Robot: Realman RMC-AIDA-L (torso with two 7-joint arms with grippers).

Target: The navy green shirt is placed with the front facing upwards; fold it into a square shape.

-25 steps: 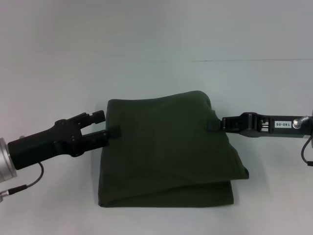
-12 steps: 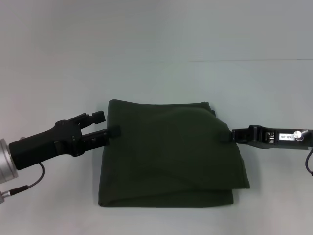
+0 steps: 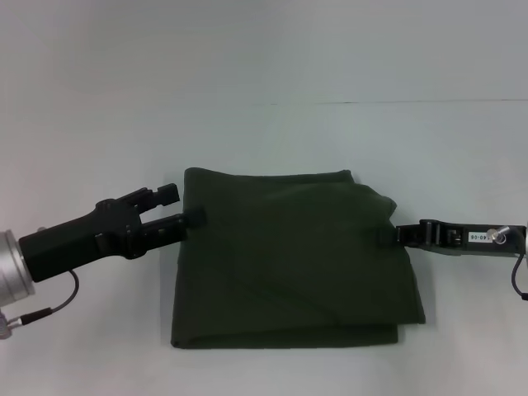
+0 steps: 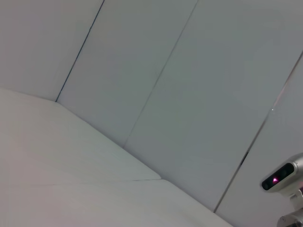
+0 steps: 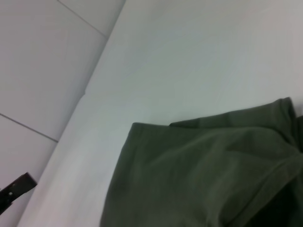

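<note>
While lying folded into a rough square on the white counter [image 3: 264, 66], navy green shirt [image 3: 289, 260] sat mid-scene, plain side up. Left pincer [image 3: 186, 208] at the shirt's left edge, prongs spread apart, lower tip hovering above the cloth. Right pincer [image 3: 394, 235] at the right edge, low and flat, apparently pinched on the fabric.

The work surface is a plain white table [image 3: 264, 66] with a thin seam line running across its far part. Behind it stands a white wall [image 4: 199, 85] of flat panels divided by narrow dark joints. Lighting is even and diffuse.
</note>
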